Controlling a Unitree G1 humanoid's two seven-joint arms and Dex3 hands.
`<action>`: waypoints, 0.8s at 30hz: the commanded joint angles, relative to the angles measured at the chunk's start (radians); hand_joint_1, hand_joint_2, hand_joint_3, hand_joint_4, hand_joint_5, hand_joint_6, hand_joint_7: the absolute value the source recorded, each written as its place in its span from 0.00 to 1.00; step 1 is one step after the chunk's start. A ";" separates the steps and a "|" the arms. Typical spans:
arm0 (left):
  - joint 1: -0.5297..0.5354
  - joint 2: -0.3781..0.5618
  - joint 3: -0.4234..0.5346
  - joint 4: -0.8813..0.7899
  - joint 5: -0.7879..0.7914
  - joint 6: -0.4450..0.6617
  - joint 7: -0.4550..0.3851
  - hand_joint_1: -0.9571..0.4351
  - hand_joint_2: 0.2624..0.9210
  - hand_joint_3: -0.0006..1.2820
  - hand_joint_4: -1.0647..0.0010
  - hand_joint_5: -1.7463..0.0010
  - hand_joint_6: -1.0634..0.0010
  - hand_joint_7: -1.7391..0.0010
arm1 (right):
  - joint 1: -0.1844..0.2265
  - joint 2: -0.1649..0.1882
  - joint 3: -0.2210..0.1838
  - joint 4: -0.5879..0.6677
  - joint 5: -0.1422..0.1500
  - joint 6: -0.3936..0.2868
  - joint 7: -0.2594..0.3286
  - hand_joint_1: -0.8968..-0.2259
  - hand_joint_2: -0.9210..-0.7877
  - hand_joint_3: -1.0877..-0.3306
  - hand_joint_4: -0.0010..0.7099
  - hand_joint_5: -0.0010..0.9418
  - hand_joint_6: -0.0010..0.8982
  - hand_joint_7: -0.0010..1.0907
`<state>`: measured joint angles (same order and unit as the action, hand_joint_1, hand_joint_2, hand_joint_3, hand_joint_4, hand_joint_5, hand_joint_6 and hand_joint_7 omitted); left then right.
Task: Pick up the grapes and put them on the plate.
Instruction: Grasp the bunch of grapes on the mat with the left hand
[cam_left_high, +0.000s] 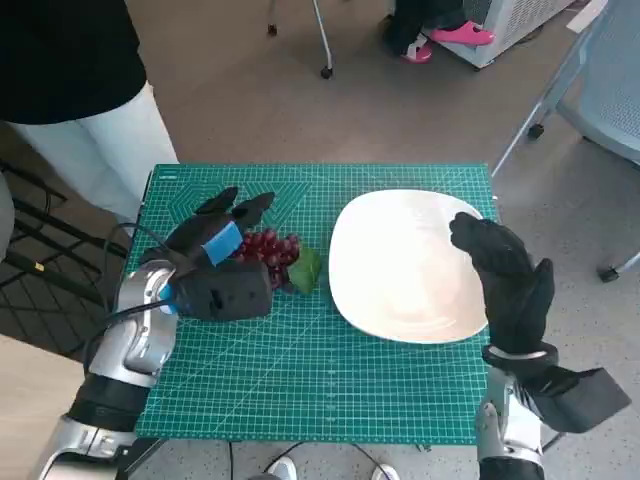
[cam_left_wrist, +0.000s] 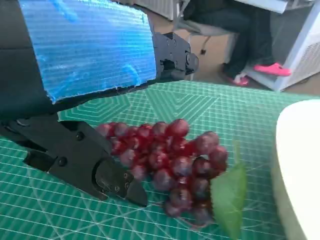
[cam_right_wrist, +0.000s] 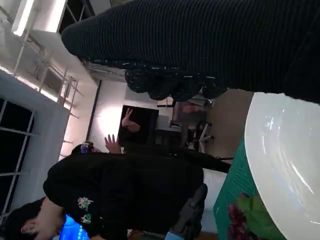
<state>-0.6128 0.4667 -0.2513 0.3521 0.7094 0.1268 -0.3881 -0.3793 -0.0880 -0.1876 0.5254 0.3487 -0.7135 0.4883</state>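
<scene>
Left hand: the left hand (cam_left_high: 222, 262) sits over the near side of the grapes (cam_left_high: 268, 252), fingers spread apart with nothing held. In the left wrist view the grapes (cam_left_wrist: 170, 162) lie between its black fingers (cam_left_wrist: 85, 162), one low beside the bunch, another above and beyond it; whether any finger touches a berry, I cannot tell.

Right hand: the right hand (cam_left_high: 505, 280) hovers over the plate's right edge, fingers loosely apart, holding nothing.

Grapes: 1 dark red bunch lying on the green cutting mat (cam_left_high: 300, 390), just left of the plate, with 1 green leaf (cam_left_high: 305, 270) at the plate-side end, close to the rim or touching it.

Plate: the white plate (cam_left_high: 400, 265) rests on the mat's right half with nothing on it.

Step in hand: judged as closing on the bunch; nothing is lifted yet.

Risk, partial grip: the bunch is lumpy and loose, so fingers closing on only its near side could pinch a few berries and let the rest sag or drop on the lift.

Risk, pushing: closing too low could shove the bunch along the mat into the plate's rim.

Risk, clearance: carrying it low could catch the leaf or hanging berries on the rim.

Risk, crowding: the right hand above the plate could get in the way of the left hand's path.

Bystanders: a person stands beyond the table's far left corner.
</scene>
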 joint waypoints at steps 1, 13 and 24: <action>-0.078 -0.011 -0.077 0.073 0.028 0.022 -0.056 0.61 0.68 0.00 1.00 1.00 0.85 1.00 | 0.012 0.005 0.001 0.013 -0.005 0.010 -0.004 0.43 0.00 0.29 0.58 0.01 0.13 0.43; -0.173 -0.046 -0.145 0.245 0.005 0.021 -0.084 0.60 0.68 0.00 1.00 1.00 0.86 1.00 | 0.006 0.000 -0.004 0.025 0.005 0.015 0.011 0.43 0.00 0.29 0.58 0.01 0.13 0.43; -0.313 -0.113 -0.192 0.549 -0.011 -0.016 -0.033 0.60 0.68 0.00 1.00 1.00 0.87 1.00 | -0.008 -0.005 -0.010 0.041 0.010 0.017 0.023 0.43 0.00 0.29 0.58 0.01 0.13 0.43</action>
<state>-0.8803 0.3768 -0.4273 0.8276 0.7027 0.1236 -0.4350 -0.3873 -0.0906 -0.1946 0.5488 0.3521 -0.7129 0.5039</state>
